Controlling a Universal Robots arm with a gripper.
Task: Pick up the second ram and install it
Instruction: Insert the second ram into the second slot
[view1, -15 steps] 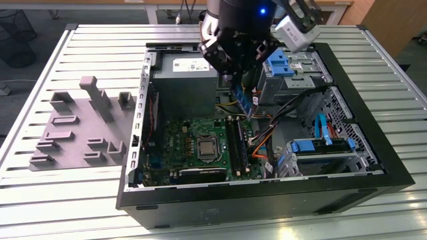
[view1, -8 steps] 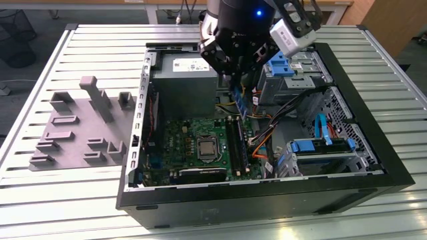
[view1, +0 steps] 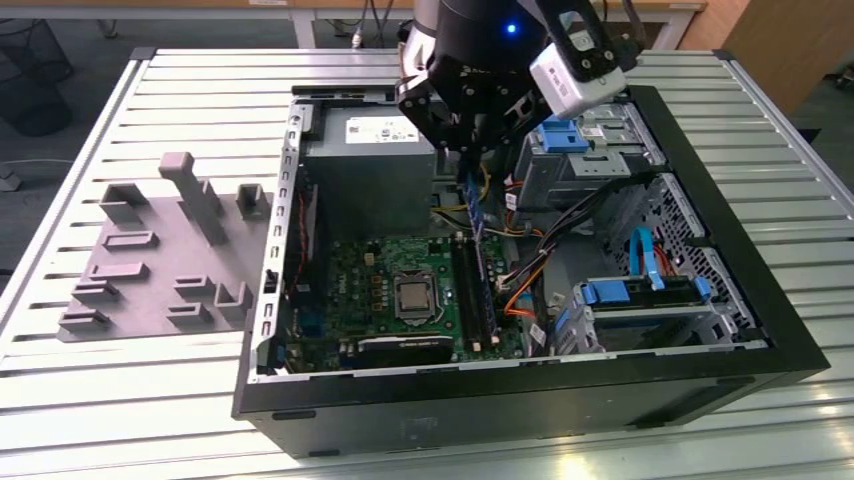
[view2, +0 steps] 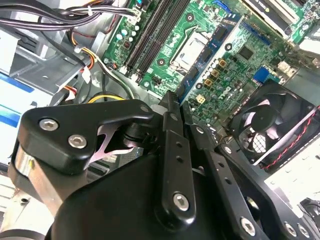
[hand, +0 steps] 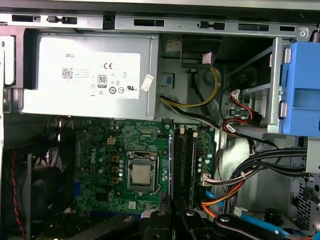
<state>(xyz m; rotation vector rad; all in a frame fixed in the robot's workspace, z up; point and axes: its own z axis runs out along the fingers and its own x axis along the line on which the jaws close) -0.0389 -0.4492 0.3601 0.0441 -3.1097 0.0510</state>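
The second ram (view1: 470, 200) — thin, dark, upright — above the motherboard (view1: 380, 270).

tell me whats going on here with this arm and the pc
A robot arm's pincer hangs over an open computer case, shut on what looks like the second ram, held on edge. The stick is above the motherboard's long black slots, not yet seated. A grey fixture sits beside the case.

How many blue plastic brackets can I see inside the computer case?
2. One blue bracket sits at the case's far side, beside the arm; the other blue bracket is nearer the camera, toward the exterior view's right. The arm may hide more.
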